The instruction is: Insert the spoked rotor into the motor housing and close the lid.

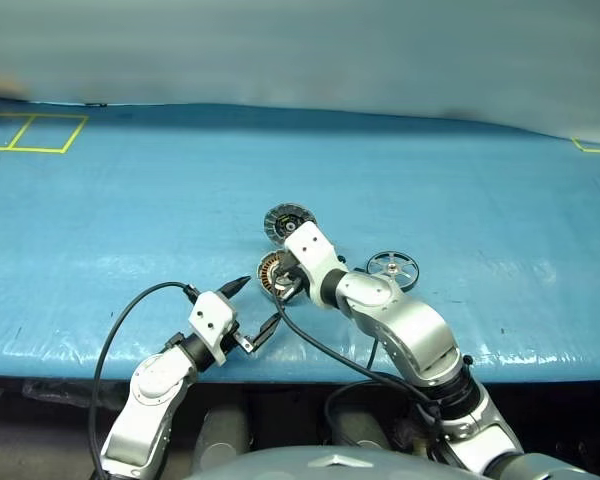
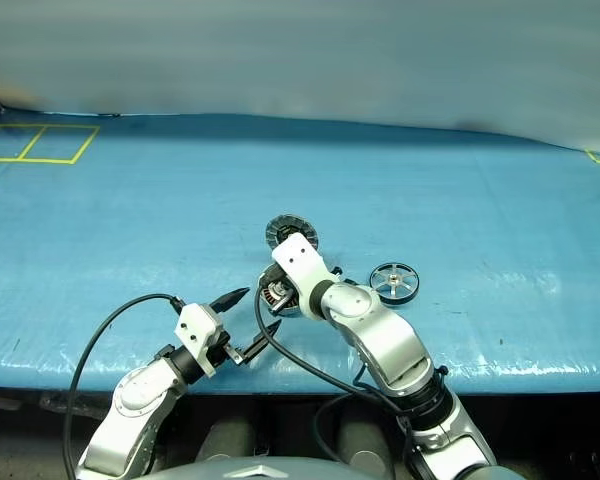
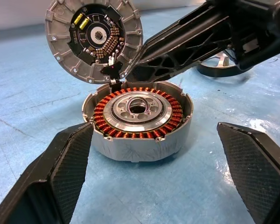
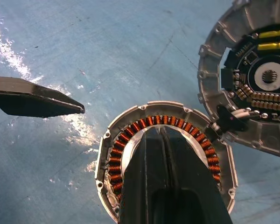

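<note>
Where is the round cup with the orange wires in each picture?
Left eye view: motor housing, middle, left of right gripper.
Right eye view: middle.
Left wrist view: centre.
Right wrist view: bottom middle, behind shut fingers.
Shared landmark: open lid, joined to it.

A glossy blue sheet (image 1: 130, 220) covers the table — yellow tape lines (image 1: 32, 133) mark its far corners — below a pale wall (image 1: 300, 50).

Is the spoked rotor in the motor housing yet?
Out. The spoked rotor lies on the blue table, apart from the motor housing.
</note>
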Controlling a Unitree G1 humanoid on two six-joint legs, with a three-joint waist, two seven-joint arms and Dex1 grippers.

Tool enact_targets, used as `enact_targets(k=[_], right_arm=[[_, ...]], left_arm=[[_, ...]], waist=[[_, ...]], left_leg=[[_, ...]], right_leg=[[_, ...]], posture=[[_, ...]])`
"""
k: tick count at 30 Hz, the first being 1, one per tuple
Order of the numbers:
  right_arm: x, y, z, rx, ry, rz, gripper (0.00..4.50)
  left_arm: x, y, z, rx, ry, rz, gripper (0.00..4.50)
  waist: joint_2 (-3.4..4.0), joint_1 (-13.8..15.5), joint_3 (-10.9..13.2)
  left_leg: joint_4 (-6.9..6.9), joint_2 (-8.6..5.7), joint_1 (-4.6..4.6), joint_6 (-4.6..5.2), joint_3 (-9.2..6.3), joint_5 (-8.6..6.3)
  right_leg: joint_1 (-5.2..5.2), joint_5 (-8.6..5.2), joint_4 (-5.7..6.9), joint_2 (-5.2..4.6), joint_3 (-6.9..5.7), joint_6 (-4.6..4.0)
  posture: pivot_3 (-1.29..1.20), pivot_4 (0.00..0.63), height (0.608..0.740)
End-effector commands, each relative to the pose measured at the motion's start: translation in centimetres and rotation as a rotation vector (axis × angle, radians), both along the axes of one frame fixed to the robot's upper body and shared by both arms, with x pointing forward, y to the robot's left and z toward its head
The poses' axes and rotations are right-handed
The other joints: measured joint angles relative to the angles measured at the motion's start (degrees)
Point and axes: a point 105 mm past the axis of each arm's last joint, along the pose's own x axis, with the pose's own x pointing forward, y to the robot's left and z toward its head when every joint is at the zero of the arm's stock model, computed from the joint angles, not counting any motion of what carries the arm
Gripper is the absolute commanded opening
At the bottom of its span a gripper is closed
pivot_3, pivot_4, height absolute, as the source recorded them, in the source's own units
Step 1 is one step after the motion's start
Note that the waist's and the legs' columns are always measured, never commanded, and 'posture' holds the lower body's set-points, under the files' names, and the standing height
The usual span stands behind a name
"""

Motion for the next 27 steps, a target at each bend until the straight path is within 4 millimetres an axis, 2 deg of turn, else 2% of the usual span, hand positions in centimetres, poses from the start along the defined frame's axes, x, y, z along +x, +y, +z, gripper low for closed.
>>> enact_targets(k=[1, 11, 27], right_arm=[[0.2, 0.6, 0.7, -0.013, -0.033, 0.003, 0.01], [0.2, 0.2, -0.7, -0.069, 0.005, -0.004, 0.01], [0.7, -0.8, -1.8, -0.099, 0.031, -0.052, 0.01]], left_arm=[[0.0, -0.3, 0.4, 0.000, -0.035, -0.005, 4.50], [0.0, -0.1, 0.4, 0.001, -0.041, 0.008, 4.50], [0.0, 0.0, 0.4, -0.001, -0.041, 0.013, 4.50]], waist=[[0.00, 0.0, 0.0], [0.01, -0.1, 0.0], [0.01, -0.1, 0.0]], left_leg=[[0.03, 0.00, -0.02, 0.02, 0.00, -0.01], [0.26, -0.01, -0.13, 0.14, 0.00, -0.09], [0.25, -0.01, -0.17, 0.15, 0.00, -0.09]], right_leg=[[0.00, 0.00, 0.00, -0.01, -0.02, 0.00], [0.01, 0.01, 0.00, -0.09, -0.06, 0.02], [-0.03, 0.01, 0.00, -0.09, -0.07, 0.02]], posture=[[0.00, 0.150, 0.740], [0.00, 0.150, 0.740], [0.00, 0.150, 0.740]])
